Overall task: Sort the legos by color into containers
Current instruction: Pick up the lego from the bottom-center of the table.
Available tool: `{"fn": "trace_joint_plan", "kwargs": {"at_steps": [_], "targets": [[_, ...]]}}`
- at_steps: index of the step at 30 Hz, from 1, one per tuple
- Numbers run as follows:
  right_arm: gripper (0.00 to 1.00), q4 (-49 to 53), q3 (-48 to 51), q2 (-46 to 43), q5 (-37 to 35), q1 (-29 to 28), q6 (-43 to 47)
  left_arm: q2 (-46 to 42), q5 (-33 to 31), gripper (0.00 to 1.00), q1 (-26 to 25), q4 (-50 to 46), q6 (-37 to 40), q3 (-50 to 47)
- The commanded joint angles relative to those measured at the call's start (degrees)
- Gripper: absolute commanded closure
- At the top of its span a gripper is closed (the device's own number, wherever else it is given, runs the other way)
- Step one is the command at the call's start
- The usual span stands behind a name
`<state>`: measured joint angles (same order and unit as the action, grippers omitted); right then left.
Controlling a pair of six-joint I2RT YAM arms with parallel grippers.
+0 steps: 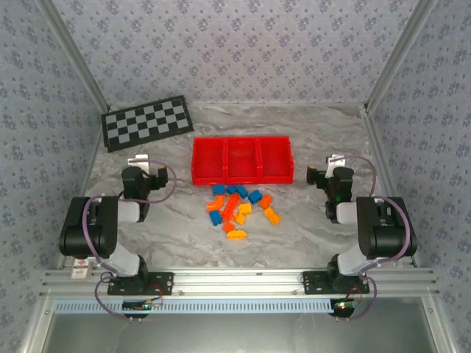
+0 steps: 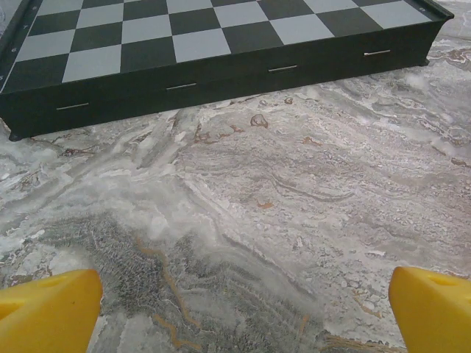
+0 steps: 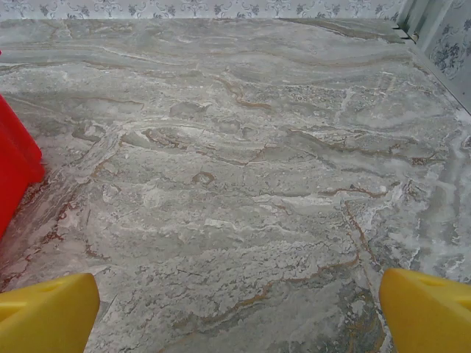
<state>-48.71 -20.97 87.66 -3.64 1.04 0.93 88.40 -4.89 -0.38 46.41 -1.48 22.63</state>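
Lying loose at mid-worktop, just nearside of the red containers (image 1: 221,179), the legos (image 1: 239,209) are judged light, rigid and slick, best pinched singly across flat sides; left tool (image 2: 239,312) and right tool (image 3: 235,312) are seen wide open, empty.

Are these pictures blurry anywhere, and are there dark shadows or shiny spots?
Top external view: soft, even light, no hard shadows; the legos are tiny but clear. Left wrist view: the checkerboard and marble table are sharp, the yellow fingers slightly soft. Right wrist view: much the same, no glare; the red tray is cut off at the edge.
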Motion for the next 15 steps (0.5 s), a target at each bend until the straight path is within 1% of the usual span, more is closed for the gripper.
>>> {"fn": "trace_joint_plan", "kwargs": {"at_steps": [1, 15], "targets": [[0.0, 0.0, -0.8, 0.2, 0.2, 0.0, 0.7, -0.5, 1.1, 0.0, 0.4, 0.3, 0.7, 1.0], [0.0, 0.5, -1.0, 0.2, 1.4, 0.3, 0.5, -0.4, 2.3, 0.0, 0.8, -0.2, 0.5, 1.3]]}}
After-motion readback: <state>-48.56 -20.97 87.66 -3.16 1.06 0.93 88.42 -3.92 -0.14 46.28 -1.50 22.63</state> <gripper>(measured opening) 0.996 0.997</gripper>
